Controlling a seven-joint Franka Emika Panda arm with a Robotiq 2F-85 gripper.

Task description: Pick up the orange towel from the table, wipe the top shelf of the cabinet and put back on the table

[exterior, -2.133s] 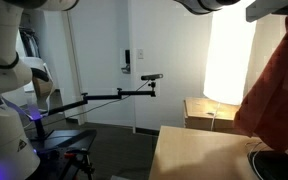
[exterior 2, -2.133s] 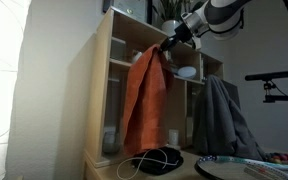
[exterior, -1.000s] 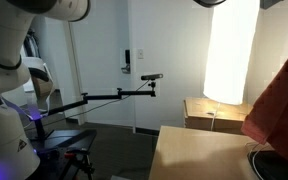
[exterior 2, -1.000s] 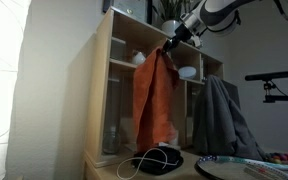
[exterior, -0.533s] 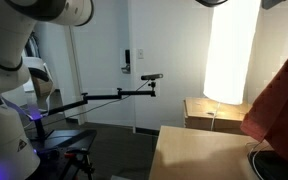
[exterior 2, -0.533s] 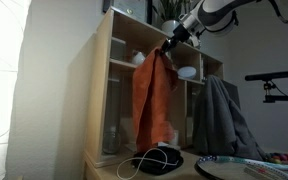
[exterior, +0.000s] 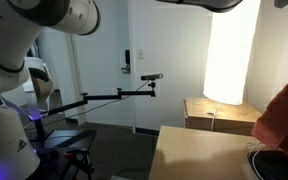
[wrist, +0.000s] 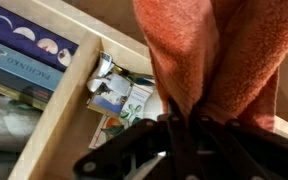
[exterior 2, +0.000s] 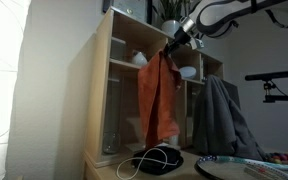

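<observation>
In an exterior view, a tall light-wood shelved cabinet (exterior 2: 102,100) stands at left. The salmon-orange fabric towel (exterior 2: 160,100) hangs before its shelves, its top bunched in the tightly closed black gripper (exterior 2: 170,48). In the wrist view, folds hide the jaw tips. Elsewhere the right frame edge cuts off the towel above the pale beige table (exterior: 199,155).

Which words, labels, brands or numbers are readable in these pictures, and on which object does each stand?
No text can be read.
The blue box in the wrist view: printed cover, lettering too blurred.
The small packet beside it: print too blurred.
The wall panel by the door in an exterior view: too small to read.
The orange towel: no print visible.
</observation>
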